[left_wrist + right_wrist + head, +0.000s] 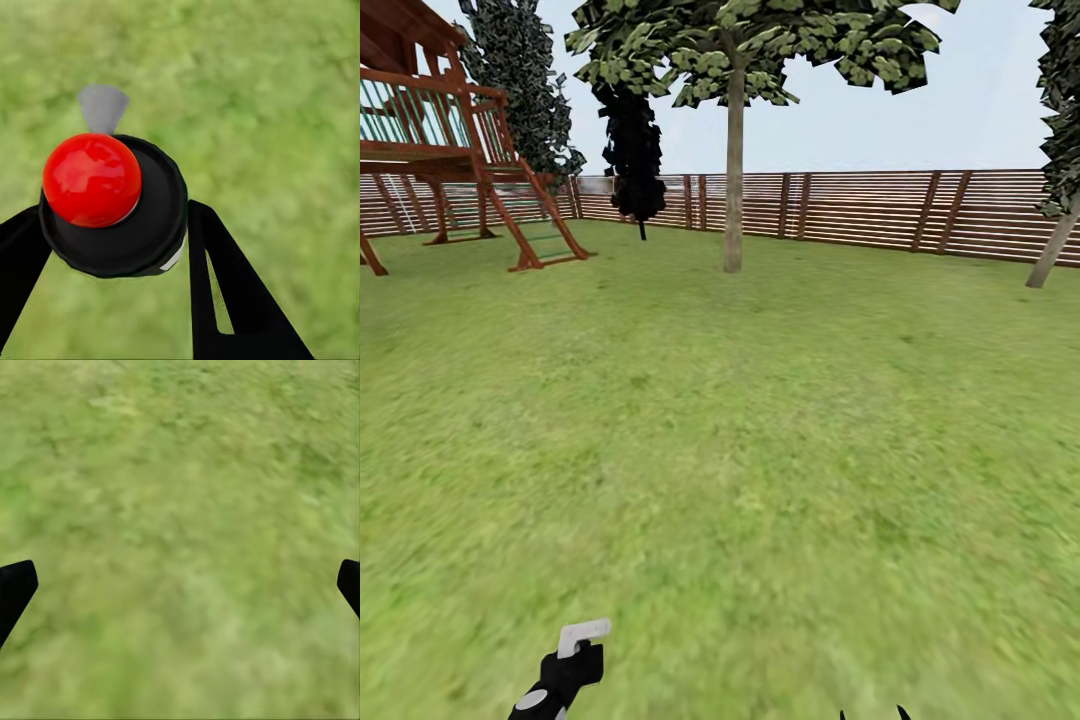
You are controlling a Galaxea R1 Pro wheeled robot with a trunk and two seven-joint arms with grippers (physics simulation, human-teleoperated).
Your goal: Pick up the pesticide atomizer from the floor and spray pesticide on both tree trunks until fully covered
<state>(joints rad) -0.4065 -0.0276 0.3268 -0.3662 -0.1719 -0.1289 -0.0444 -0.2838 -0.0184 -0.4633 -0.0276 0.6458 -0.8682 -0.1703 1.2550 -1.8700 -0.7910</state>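
Left gripper (112, 247) clamps the pesticide atomizer (112, 206) above the lawn (760, 420), a tree trunk (733, 190) at twelve o'clock; right gripper (180, 589) spread wide.

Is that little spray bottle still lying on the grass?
No, the atomizer is off the lawn, clamped between the left gripper fingers.

Bright, flat daylight; no cast shadows; grass (180, 510) texture blurred, softer near wrist cameras.
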